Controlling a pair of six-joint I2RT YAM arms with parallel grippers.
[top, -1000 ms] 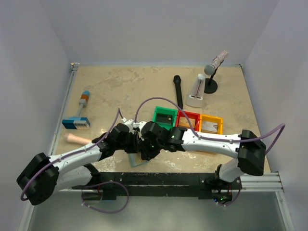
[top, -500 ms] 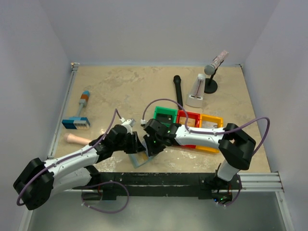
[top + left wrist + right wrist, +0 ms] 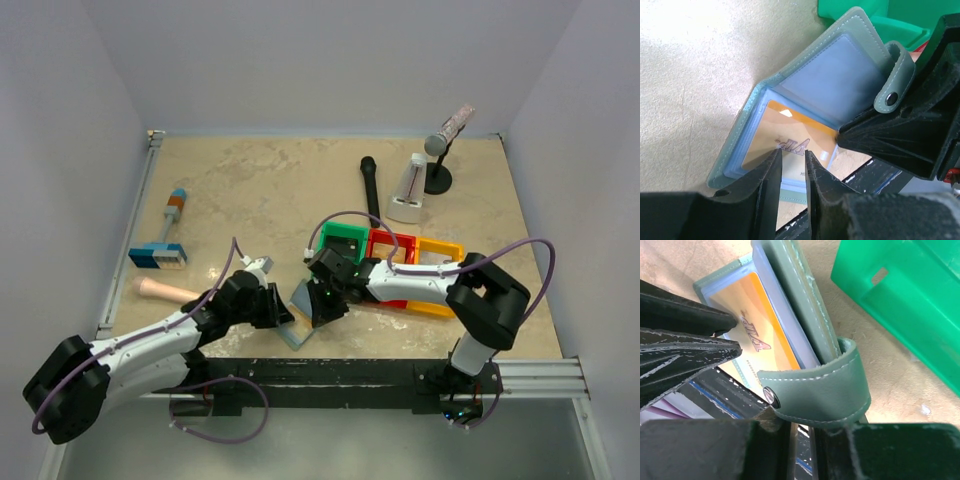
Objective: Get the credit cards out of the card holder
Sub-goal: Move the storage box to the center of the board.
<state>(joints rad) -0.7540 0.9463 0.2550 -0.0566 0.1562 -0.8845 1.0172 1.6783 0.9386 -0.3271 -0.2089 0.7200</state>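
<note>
Tabletop: mottled beige table (image 3: 250, 190) boxed in by pale grey walls; the widest bare stretch is far-centre and left.
Bins, top view: green bin (image 3: 345, 228), red bin (image 3: 395, 236) and yellow bin (image 3: 445, 244) stand in a row; a dark flat piece (image 3: 349, 245) lies in the green one, and the others' contents are unclear.
Card holder, top view: card holder (image 3: 299, 298) lies open just beside the near edge, between left gripper (image 3: 284, 318) and right gripper (image 3: 322, 306).
Left wrist: orange card (image 3: 785, 131) sits in the lower pocket; the left fingers are a slit apart, tips on its face.
Right wrist: the strap lies across the right jaws; the upper panel is raised, with the green bin close alongside.
</note>
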